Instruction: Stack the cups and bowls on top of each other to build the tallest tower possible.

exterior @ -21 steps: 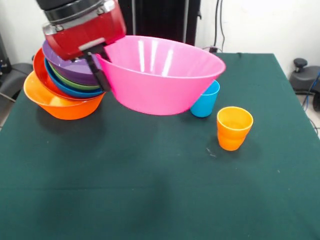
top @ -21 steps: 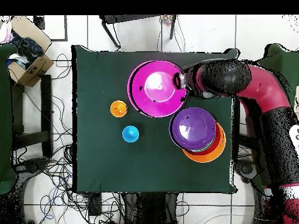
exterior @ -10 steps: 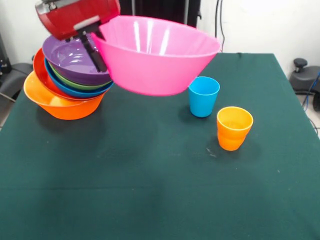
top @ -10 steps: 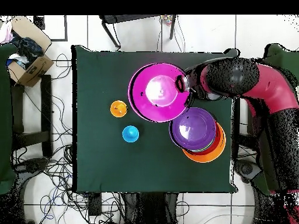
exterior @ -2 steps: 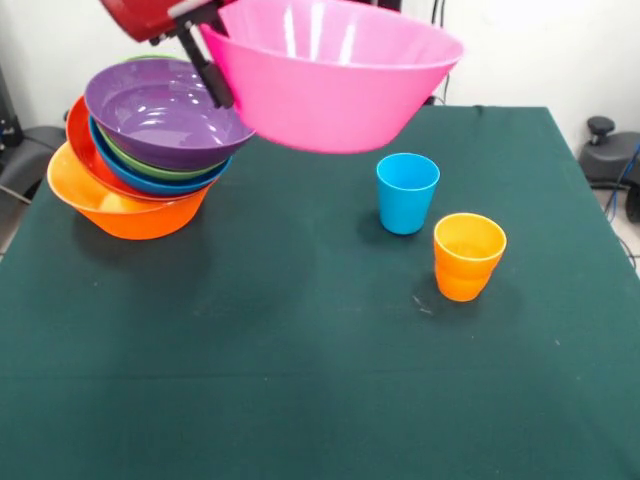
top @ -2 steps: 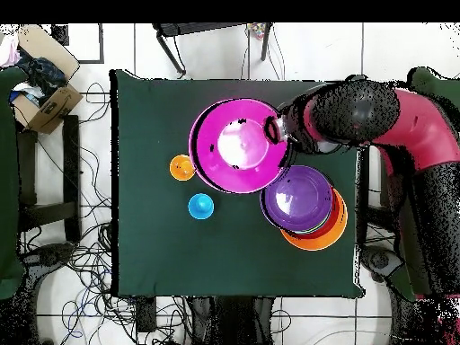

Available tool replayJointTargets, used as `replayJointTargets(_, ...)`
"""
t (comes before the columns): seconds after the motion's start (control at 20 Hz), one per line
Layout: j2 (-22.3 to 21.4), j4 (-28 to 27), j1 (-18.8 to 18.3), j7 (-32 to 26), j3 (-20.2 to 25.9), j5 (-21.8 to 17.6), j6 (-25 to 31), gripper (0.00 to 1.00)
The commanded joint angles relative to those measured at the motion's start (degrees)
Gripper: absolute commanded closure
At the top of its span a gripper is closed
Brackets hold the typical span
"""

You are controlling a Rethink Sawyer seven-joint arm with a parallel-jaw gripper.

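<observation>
So the big pink bowl [exterior @ -2 steps: 335, 75] is hanging well above the desk [exterior @ -2 steps: 300, 340] now, lifted up from a second ago and sitting higher than the tower [exterior @ -2 steps: 150, 150] beside it, so it's probably heading there. The pincer [exterior @ -2 steps: 212, 70] is clamping its rim; the arm is mostly getting cut off up top, and the blue cup [exterior @ -2 steps: 407, 192] and orange cup [exterior @ -2 steps: 468, 256] are just waiting.

I see the dark green bench [top @ -2 steps: 162, 252], a cardboard box [top @ -2 steps: 45, 99] on the tiled floor [top @ -2 steps: 81, 180] beside it, and loose cables [top @ -2 steps: 90, 287] around.
</observation>
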Motion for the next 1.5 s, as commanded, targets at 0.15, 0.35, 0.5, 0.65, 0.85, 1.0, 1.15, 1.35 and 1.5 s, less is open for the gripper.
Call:
replayJointTargets(0.15,1.58,4.11,-2.34,-21.78,1.75,-6.18,3.51,1.00)
replayJointTargets(0.35,3.19,4.34,-3.77,-23.60,1.90,-8.66,2.40,1.00)
replayJointTargets(0.5,4.19,4.44,-4.79,-24.70,1.89,-10.59,1.61,1.00)
replayJointTargets(0.65,4.96,4.39,-5.64,-25.83,1.89,-12.01,1.29,1.00)
replayJointTargets(0.85,5.53,4.84,-6.88,-26.76,2.17,-13.18,1.01,1.00)
replayJointTargets(1.0,5.57,5.35,-7.58,-27.21,2.39,-13.66,1.02,1.00)
replayJointTargets(1.15,5.23,5.94,-7.99,-27.13,2.65,-13.63,1.49,1.00)
replayJointTargets(1.35,5.01,5.88,-7.78,-26.67,2.99,-13.15,2.73,1.00)
replayJointTargets(1.5,4.72,5.63,-7.66,-26.27,3.08,-12.72,3.50,1.00)
